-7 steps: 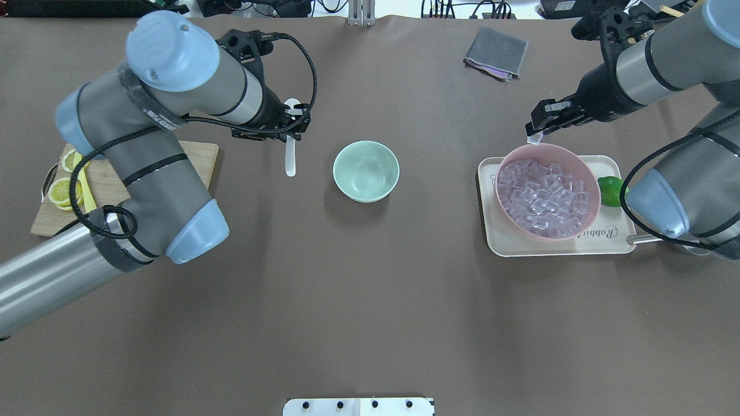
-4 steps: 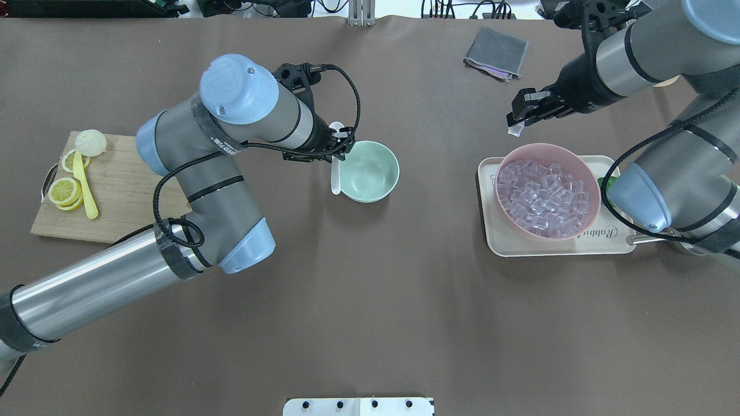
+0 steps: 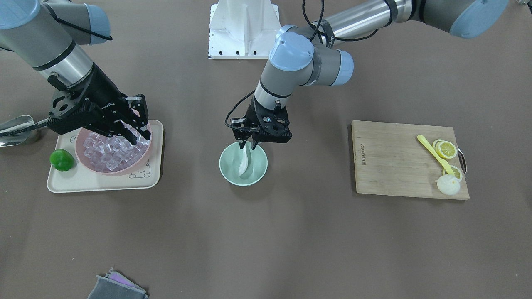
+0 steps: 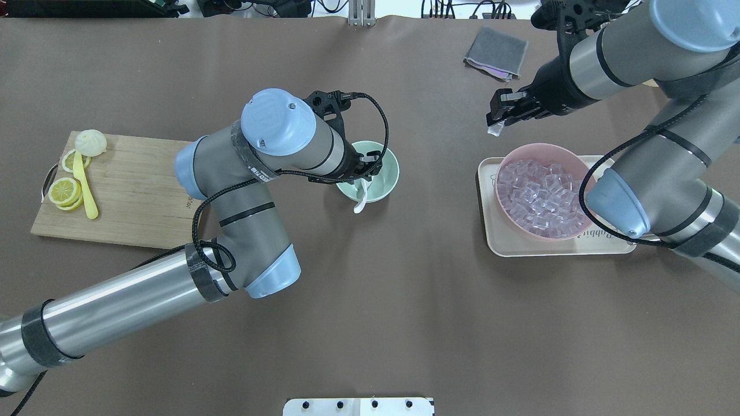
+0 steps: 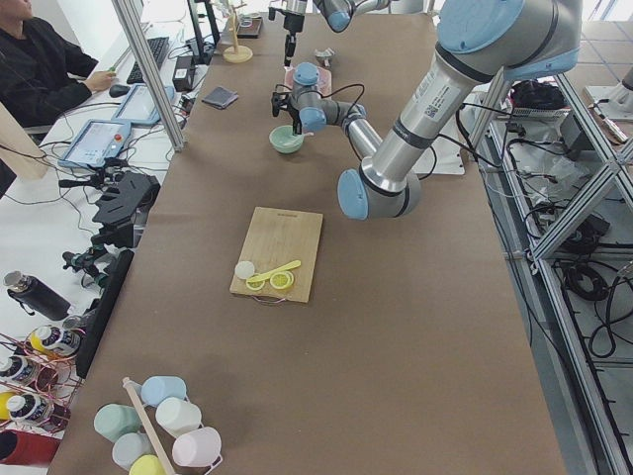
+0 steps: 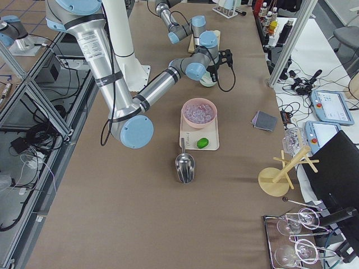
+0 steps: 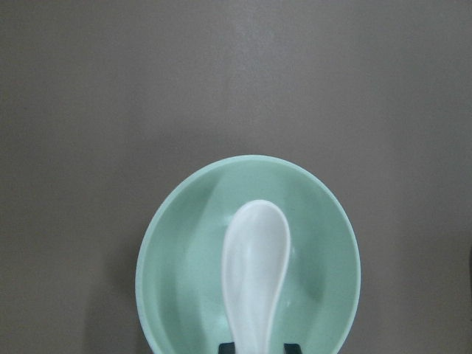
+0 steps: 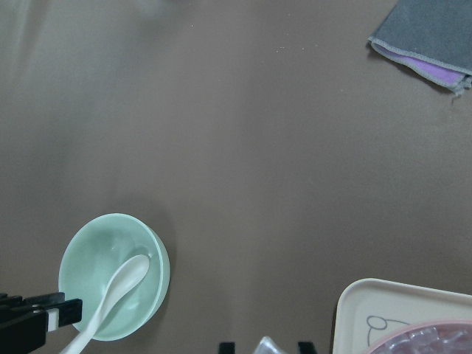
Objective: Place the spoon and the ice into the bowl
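Brown sheeting covers the table (image 4: pixel 404 300), and the mint-green bowl (image 4: pixel 389 166) stands alone near its middle.

Left gripper (image 3: pixel 248 144): opening to let go of the handle end of the spoon (image 3: pixel 243 161), which is tilted steeply so that the scoop hangs inside the bowl's rim. This is judged to be a grip chosen for a short drop. Contact with the bowl floor cannot be told. The spoon is white and glossy, with a deep oval scoop and a curved handle.

Right gripper (image 4: pixel 498 118): closed on one ice cube (image 4: pixel 495 130), small, clear and faintly lilac. It sits above bare table just beyond the pink bowl (image 4: pixel 511 155) of like cubes, well apart from the mint-green bowl. It is judged to be held clear of the pink rim for transfer.
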Controlling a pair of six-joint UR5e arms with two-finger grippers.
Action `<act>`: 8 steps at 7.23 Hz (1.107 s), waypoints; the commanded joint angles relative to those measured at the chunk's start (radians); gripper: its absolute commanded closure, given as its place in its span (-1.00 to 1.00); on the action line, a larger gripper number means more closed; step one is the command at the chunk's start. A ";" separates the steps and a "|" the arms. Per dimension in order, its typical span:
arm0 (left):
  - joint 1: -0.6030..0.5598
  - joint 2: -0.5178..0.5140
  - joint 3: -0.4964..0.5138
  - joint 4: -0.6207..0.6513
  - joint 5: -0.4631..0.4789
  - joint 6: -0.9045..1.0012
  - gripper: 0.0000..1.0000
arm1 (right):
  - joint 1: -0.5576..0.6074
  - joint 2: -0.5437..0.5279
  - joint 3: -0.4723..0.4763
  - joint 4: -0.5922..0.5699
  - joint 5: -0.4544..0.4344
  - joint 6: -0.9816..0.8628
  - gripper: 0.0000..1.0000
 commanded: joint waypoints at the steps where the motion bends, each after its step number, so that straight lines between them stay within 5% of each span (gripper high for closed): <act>1: -0.119 -0.001 -0.027 0.011 -0.026 0.047 -0.96 | -0.043 0.038 -0.010 0.000 -0.054 0.033 1.00; 3: -0.316 0.129 -0.080 0.013 -0.238 0.330 -0.96 | -0.161 0.126 -0.066 0.006 -0.202 0.145 1.00; 5: -0.414 0.325 -0.174 -0.001 -0.239 0.594 -0.96 | -0.290 0.227 -0.159 0.009 -0.392 0.229 1.00; 8: -0.422 0.370 -0.179 -0.009 -0.232 0.635 -0.96 | -0.385 0.303 -0.277 0.011 -0.545 0.264 1.00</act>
